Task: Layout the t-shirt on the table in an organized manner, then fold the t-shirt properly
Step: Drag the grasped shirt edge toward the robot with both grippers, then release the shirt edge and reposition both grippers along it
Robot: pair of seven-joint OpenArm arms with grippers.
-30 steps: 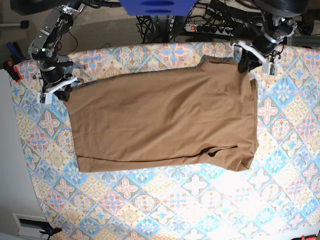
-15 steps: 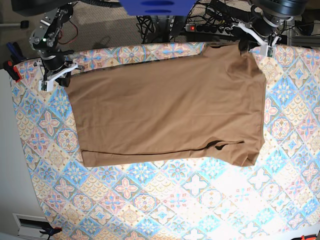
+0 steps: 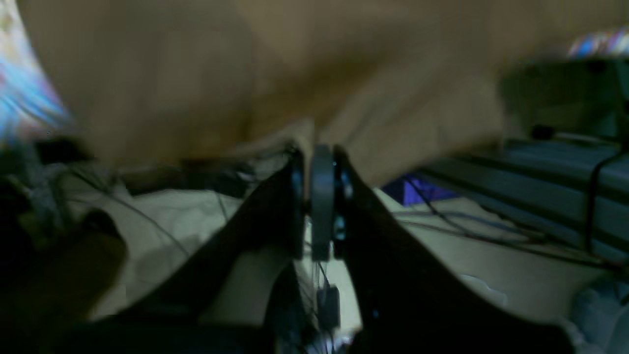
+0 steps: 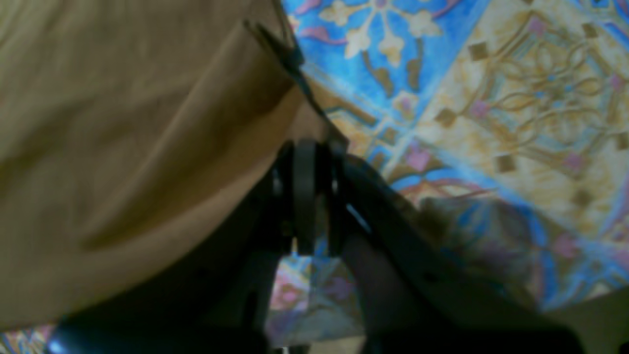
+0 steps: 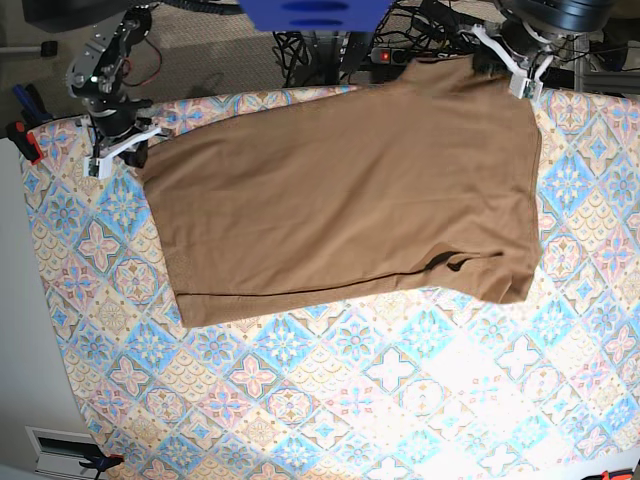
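The tan-brown t-shirt (image 5: 350,190) lies spread across the far half of the table (image 5: 330,400), stretched between my two grippers. My right gripper (image 5: 130,152) at the far left is shut on the shirt's corner, as the right wrist view (image 4: 307,147) shows over the patterned cloth (image 4: 491,98). My left gripper (image 5: 500,62) at the far right is shut on the shirt's upper edge beyond the table's back edge; the left wrist view (image 3: 317,152) shows fabric (image 3: 295,73) pinched between its fingers. The near sleeve (image 5: 480,280) is bunched. The white tag is hidden.
Behind the table are cables and a power strip (image 5: 400,55) on the floor, a blue part (image 5: 315,15) at top centre, and an aluminium frame (image 3: 540,187). Red-handled tools (image 5: 25,135) sit at the left edge. The table's left edge (image 5: 40,300) borders a grey floor.
Both grippers pulled the shirt toward the back of the table. The left gripper moved up past the table's back edge, and the shirt's near hem shifted further from the front.
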